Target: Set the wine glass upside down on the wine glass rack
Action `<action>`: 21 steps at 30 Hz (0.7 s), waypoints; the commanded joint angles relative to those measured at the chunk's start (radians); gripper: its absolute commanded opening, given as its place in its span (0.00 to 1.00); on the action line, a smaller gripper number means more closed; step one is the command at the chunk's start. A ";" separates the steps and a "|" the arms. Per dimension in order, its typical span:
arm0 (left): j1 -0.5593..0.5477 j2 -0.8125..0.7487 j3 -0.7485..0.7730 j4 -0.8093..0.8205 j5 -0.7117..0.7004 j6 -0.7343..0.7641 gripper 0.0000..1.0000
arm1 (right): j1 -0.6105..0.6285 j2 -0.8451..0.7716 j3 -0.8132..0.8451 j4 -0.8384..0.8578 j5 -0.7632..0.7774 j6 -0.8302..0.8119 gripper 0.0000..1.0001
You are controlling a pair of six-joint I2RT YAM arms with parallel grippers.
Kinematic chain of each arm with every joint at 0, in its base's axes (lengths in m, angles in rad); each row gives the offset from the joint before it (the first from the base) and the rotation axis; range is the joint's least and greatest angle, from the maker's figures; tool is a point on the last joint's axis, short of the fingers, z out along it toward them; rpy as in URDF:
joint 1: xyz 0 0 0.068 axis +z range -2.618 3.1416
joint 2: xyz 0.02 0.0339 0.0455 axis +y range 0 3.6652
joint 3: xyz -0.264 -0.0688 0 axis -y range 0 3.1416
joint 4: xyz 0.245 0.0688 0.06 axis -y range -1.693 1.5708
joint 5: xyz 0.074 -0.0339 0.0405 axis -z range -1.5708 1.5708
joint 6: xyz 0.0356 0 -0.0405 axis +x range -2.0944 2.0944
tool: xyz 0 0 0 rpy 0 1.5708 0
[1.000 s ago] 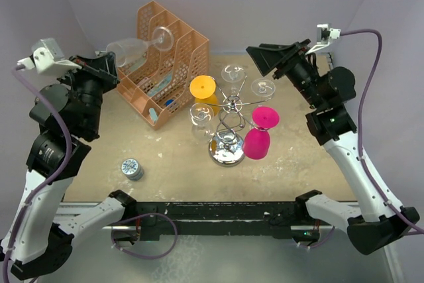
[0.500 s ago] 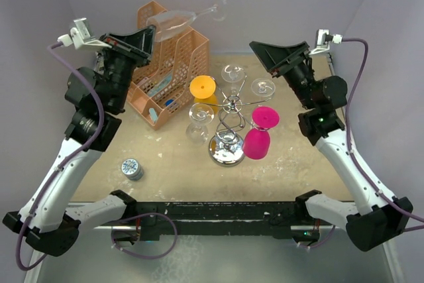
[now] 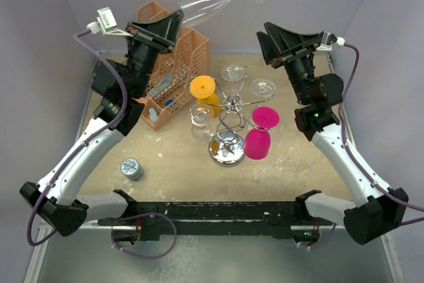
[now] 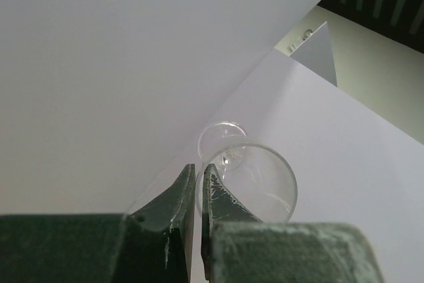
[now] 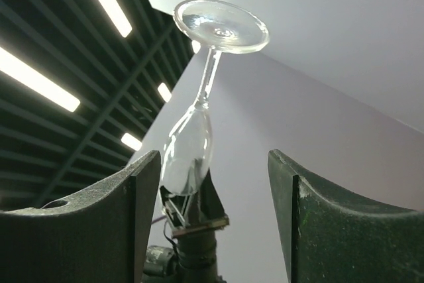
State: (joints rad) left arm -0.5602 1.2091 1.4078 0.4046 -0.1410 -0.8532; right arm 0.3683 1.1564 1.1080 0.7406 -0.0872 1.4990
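My left gripper (image 3: 173, 18) is shut on the rim of a clear wine glass (image 3: 218, 3) and holds it high above the table, foot pointing up and right. In the left wrist view the jaws pinch the bowl's wall (image 4: 248, 187). The right wrist view shows the same glass (image 5: 195, 124) from below, foot uppermost. My right gripper (image 3: 275, 38) is open and empty, raised at the right, facing the glass. The silver wine glass rack (image 3: 228, 120) stands mid-table with an orange glass (image 3: 203, 91), a pink glass (image 3: 260, 134) and clear glasses (image 3: 232, 73) hanging on it.
An orange mesh file organiser (image 3: 169, 71) stands at the back left, under the left gripper. A small round tin (image 3: 132, 169) lies at the front left. The purple walls close in the back and sides.
My left arm has swung up and to the right with the clear glass, which now sits higher and closer to the right gripper. The right gripper has turned well round toward it.
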 commanded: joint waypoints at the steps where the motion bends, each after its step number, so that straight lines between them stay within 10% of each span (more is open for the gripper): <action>1: -0.085 0.026 0.033 0.126 -0.033 0.039 0.00 | 0.006 0.020 0.079 0.083 0.056 0.069 0.67; 21: -0.193 0.085 0.018 0.156 -0.037 0.070 0.00 | 0.012 0.064 0.129 0.092 0.083 0.084 0.43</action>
State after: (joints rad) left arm -0.7471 1.3109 1.4078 0.4641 -0.1822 -0.7746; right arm 0.3748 1.2499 1.2098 0.7628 -0.0349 1.5593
